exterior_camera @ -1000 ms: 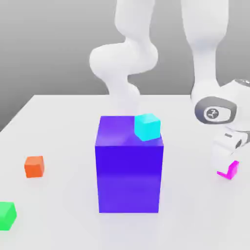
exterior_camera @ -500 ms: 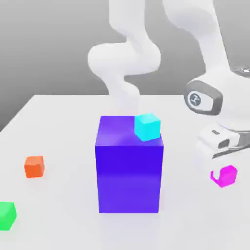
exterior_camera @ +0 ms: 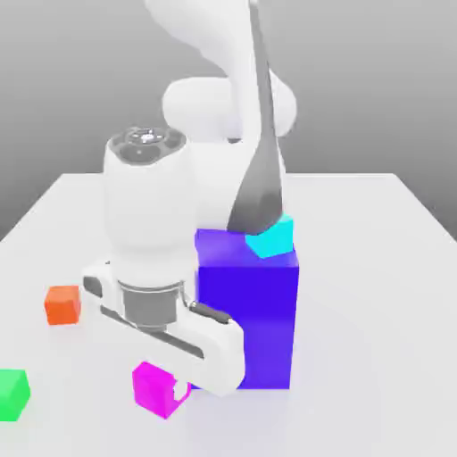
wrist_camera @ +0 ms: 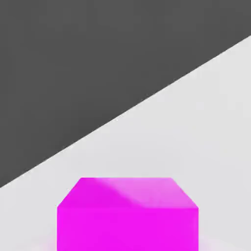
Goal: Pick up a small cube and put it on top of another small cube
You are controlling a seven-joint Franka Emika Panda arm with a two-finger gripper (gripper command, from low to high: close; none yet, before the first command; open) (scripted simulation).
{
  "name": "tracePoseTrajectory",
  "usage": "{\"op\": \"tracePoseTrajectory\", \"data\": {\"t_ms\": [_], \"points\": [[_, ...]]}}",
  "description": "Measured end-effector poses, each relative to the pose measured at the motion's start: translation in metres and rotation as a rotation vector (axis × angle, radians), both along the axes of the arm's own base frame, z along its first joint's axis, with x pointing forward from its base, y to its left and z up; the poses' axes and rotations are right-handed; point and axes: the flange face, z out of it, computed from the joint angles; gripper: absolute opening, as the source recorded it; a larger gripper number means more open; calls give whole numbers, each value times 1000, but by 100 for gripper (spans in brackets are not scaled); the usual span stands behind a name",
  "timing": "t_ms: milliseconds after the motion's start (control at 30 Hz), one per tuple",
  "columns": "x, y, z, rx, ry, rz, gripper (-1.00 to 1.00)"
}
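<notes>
Magenta and plain-faced, the small cube (exterior_camera: 153, 391) sits under the arm's hand, apparently gripped in our closed pincer (exterior_camera: 167, 390); from it, the small orange cube (exterior_camera: 62, 305) and bright green cube (exterior_camera: 11, 394) lie toward the exterior view's left.

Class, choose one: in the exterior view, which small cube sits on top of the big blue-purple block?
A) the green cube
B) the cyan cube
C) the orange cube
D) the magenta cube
B: the cyan cube rests on the block's top.
</notes>
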Motion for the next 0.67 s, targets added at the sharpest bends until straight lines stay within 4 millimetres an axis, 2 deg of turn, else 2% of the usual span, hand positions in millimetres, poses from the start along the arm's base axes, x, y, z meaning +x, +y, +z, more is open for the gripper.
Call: {"op": "tracePoseTrajectory", "data": {"t_ms": [133, 200, 233, 300, 333, 533, 600, 667], "points": [[-30, -99, 10, 2, -6, -239, -100], [-55, -149, -7, 22, 11, -390, -100], [-61, -161, -20, 27, 15, -427, -100], [-67, -170, -50, 29, 19, -455, -100], [-68, -171, -58, 30, 20, -460, 100], [-69, -172, -62, 30, 21, -462, 100], [-69, -172, -46, 30, 21, -464, 100], [-69, -173, -19, 30, 21, -464, 100]]}}
